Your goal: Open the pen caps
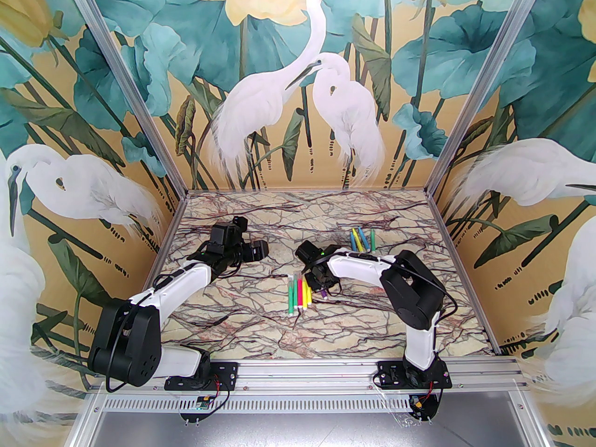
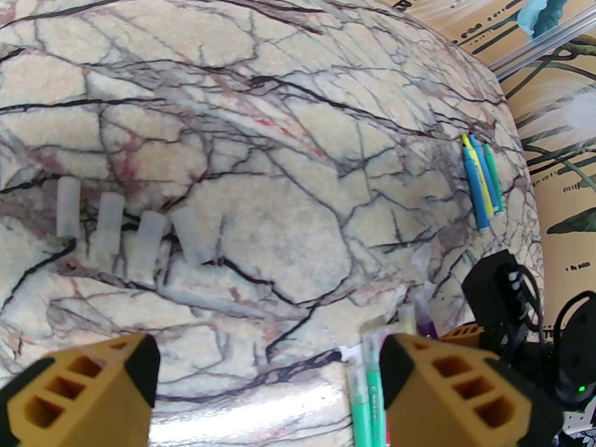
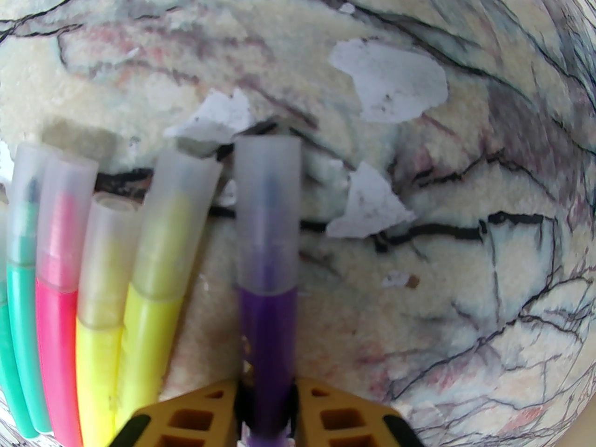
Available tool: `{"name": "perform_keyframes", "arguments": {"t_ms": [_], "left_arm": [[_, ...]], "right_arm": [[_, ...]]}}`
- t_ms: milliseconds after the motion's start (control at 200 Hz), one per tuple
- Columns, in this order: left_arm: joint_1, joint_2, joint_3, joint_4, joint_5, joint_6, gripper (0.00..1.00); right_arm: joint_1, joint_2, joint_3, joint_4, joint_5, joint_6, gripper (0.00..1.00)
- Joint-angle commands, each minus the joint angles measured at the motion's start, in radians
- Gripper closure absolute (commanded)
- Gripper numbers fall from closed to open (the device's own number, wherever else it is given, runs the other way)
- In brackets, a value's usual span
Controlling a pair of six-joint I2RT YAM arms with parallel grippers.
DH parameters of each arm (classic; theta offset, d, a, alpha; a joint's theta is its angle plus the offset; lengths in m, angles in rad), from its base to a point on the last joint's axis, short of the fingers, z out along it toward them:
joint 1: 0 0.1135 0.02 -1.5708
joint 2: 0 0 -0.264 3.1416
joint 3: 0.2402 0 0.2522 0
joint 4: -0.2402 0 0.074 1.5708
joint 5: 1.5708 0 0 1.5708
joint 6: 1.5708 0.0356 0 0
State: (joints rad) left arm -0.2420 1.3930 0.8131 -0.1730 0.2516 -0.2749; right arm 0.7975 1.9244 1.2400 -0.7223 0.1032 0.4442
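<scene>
My right gripper [image 3: 267, 419] is shut on a purple pen [image 3: 267, 338] that points away from the wrist, its clear cap [image 3: 267, 212] still on. Just left of it lies a row of capped pens [image 3: 98, 296], green, pink and yellow. From above, the right gripper [image 1: 321, 289] sits at the right end of that row [image 1: 298, 294]. My left gripper [image 2: 267, 389] hangs open over the table with nothing between its fingers. Several loose pen caps [image 2: 110, 221] lie in a line ahead of it. The left gripper [image 1: 253, 249] is at mid-left in the top view.
Several uncapped blue, yellow and green pens [image 1: 361, 240] lie in a group at the back right, also seen as pens [image 2: 482, 179] from the left wrist. White worn patches [image 3: 391, 82] mark the marble-pattern table. Walls enclose the table on three sides.
</scene>
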Motion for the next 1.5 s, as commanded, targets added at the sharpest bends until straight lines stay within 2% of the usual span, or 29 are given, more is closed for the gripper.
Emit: {"name": "perform_keyframes", "arguments": {"t_ms": [0, 140, 345, 530, 755, 935, 1496], "left_arm": [[0.006, -0.020, -0.005, 0.021, 0.056, -0.014, 0.17], [0.006, -0.002, -0.001, 0.041, 0.158, -0.019, 0.17], [0.005, 0.025, -0.012, 0.136, 0.330, -0.088, 0.18], [-0.006, 0.054, -0.014, 0.232, 0.438, -0.159, 0.23], [-0.075, 0.107, 0.026, 0.235, 0.458, -0.161, 0.25], [-0.129, 0.165, 0.080, 0.240, 0.478, -0.171, 0.31], [-0.198, 0.266, 0.176, 0.282, 0.515, -0.196, 0.34]], "right_arm": [[-0.003, 0.044, -0.022, 0.041, 0.024, -0.008, 0.81], [-0.016, -0.002, -0.050, 0.092, 0.005, -0.016, 0.84], [-0.066, -0.157, -0.170, 0.292, -0.133, -0.044, 0.89], [-0.123, -0.245, -0.233, 0.367, -0.210, -0.046, 0.91], [-0.158, -0.355, -0.308, 0.484, -0.292, -0.076, 0.94], [-0.156, -0.400, -0.320, 0.544, -0.337, -0.106, 0.93], [-0.143, -0.404, -0.300, 0.566, -0.411, -0.140, 0.93]]}}
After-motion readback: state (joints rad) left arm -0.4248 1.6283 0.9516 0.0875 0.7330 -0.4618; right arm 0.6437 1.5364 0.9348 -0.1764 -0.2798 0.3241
